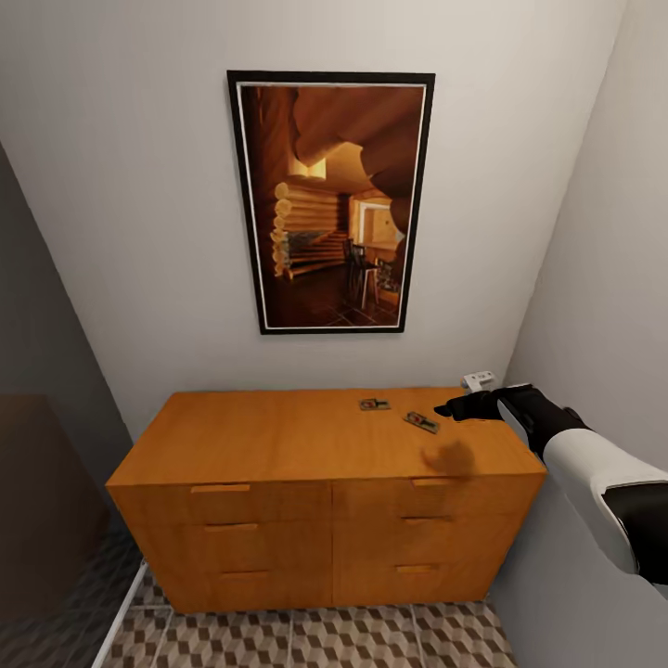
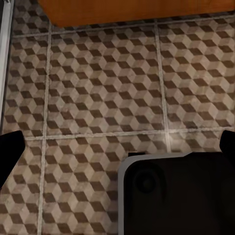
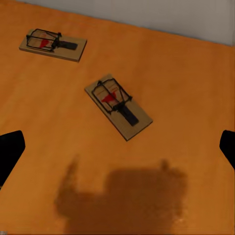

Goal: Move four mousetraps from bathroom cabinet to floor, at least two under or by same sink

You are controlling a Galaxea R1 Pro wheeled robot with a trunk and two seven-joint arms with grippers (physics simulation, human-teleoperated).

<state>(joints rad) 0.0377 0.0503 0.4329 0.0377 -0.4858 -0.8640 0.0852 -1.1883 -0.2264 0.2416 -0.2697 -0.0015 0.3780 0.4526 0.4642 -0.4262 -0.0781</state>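
Note:
Two mousetraps lie on the cabinet [image 1: 278, 436] top near its right back corner, one [image 1: 375, 404] closer to the wall, the other [image 1: 421, 422] just in front and to its right. My right gripper [image 1: 447, 408] hovers a little above the top, right beside the nearer trap, open and holding nothing. The right wrist view looks down on both traps [image 3: 118, 105] [image 3: 53, 44], with the right gripper [image 3: 117, 149] spread wide and one fingertip [image 3: 10, 152] at each side of the picture. My left gripper [image 2: 117, 147] is open over the bathroom floor [image 2: 98, 88], near the cabinet's base [image 2: 122, 10].
A framed picture [image 1: 329, 199] hangs on the wall above the cabinet. A side wall runs close along the cabinet's right end, with a small white fitting [image 1: 479, 379] just left of the back corner. A dark piece of furniture [image 1: 46, 492] stands at the left. Patterned floor tiles [image 1: 306, 640] lie before the drawers.

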